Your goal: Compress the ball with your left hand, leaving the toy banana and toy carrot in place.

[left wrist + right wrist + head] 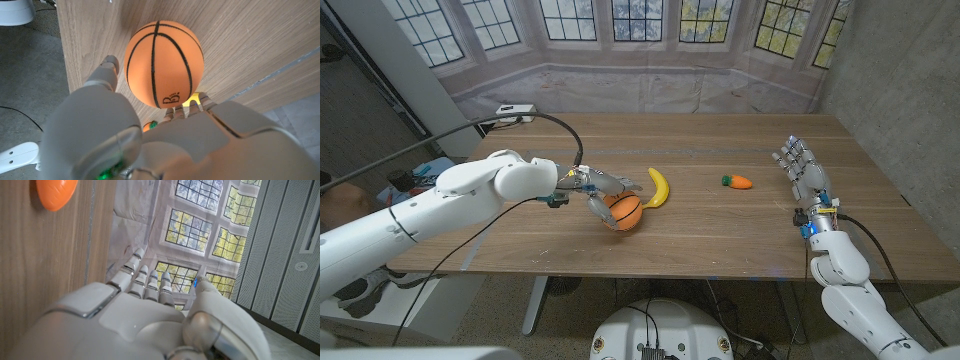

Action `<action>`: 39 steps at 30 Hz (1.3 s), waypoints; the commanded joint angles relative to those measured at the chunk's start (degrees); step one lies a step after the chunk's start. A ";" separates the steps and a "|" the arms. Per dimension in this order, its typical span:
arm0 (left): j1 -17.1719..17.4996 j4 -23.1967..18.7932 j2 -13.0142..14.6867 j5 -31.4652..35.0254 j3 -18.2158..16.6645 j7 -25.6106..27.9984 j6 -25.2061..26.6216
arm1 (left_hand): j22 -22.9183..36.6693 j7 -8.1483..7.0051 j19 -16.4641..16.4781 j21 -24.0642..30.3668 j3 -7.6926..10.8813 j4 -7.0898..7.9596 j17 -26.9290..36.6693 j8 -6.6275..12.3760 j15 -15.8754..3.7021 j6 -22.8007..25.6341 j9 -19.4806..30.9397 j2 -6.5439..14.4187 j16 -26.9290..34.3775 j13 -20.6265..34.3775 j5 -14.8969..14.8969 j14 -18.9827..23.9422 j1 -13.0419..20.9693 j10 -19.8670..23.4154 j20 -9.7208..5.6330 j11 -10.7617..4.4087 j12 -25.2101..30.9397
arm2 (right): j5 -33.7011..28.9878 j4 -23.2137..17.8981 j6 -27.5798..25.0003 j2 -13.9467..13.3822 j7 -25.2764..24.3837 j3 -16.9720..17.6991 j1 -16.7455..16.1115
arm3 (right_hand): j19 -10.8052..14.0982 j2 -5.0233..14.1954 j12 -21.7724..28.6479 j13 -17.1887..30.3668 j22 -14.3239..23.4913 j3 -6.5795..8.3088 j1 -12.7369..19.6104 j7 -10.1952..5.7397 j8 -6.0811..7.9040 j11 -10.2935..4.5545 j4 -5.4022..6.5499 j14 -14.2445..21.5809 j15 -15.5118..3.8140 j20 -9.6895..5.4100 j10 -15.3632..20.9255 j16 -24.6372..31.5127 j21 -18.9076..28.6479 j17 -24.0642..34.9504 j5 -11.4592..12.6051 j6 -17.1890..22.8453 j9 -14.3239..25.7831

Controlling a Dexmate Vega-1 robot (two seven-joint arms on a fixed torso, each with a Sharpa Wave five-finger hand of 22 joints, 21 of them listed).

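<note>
An orange ball with black basketball lines sits on the wooden table, left of centre. My left hand cups it from the left: the fingers stretch out over its top and the thumb curves round its near side. In the left wrist view the ball is round, and the thumb is at its side, with the fingers spread. The yellow toy banana lies just right of the ball. Farther right lies the toy carrot. My right hand is held out level near the right edge, fingers apart, holding nothing.
The table's front edge runs close below the ball. A black cable loops over my left arm. Bare wood lies between the carrot and my right hand. A backdrop printed with windows hangs behind the table.
</note>
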 commanded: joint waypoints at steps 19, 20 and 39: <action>3.67 0.38 -0.08 3.54 -0.42 6.66 0.14 | 0.52 -1.07 1.06 0.61 -0.15 -0.06 0.95 1.05 -0.85 -10.84 0.75 1.75 1.15 1.65 0.53 -2.27 0.40 -8.25 0.29 -0.49 2.02 | 0.43 0.08 0.19 1.00 0.02 0.48 -1.09 | 0.41 0.06 0.42 0.16 0.25 0.25 -0.64 0.15 0.18 0.13 -0.36 0.10 0.02 0.26 -0.20 0.53 0.34 0.26 -0.04 -0.14 0.34; 3.78 0.41 -0.01 3.61 -0.52 6.92 0.07 | 0.55 -1.14 1.37 0.74 -0.13 -0.11 1.05 1.08 -1.02 -10.82 0.82 1.91 1.31 1.80 0.56 -1.90 0.52 -8.07 0.31 -0.60 2.27 | 0.47 0.17 0.24 1.09 0.07 0.42 -1.03 | 0.42 0.06 0.41 0.16 0.25 0.25 -0.66 0.13 0.18 0.15 -0.36 0.11 0.00 0.26 -0.22 0.54 0.34 0.27 -0.04 -0.15 0.34; 5.97 0.89 -0.47 6.57 -0.74 11.46 0.99 | 1.05 -1.79 6.25 2.80 -0.78 -0.88 2.64 2.65 -2.13 -7.89 1.96 2.36 3.31 4.31 0.62 2.53 1.89 -5.44 0.05 -1.61 6.10 | 0.73 0.74 0.81 1.83 -0.17 0.26 -1.20 | 0.50 0.10 0.45 0.16 0.26 0.27 -0.77 0.07 0.18 0.12 -0.45 0.08 0.02 0.45 -0.20 0.58 0.36 0.30 -0.04 -0.22 0.34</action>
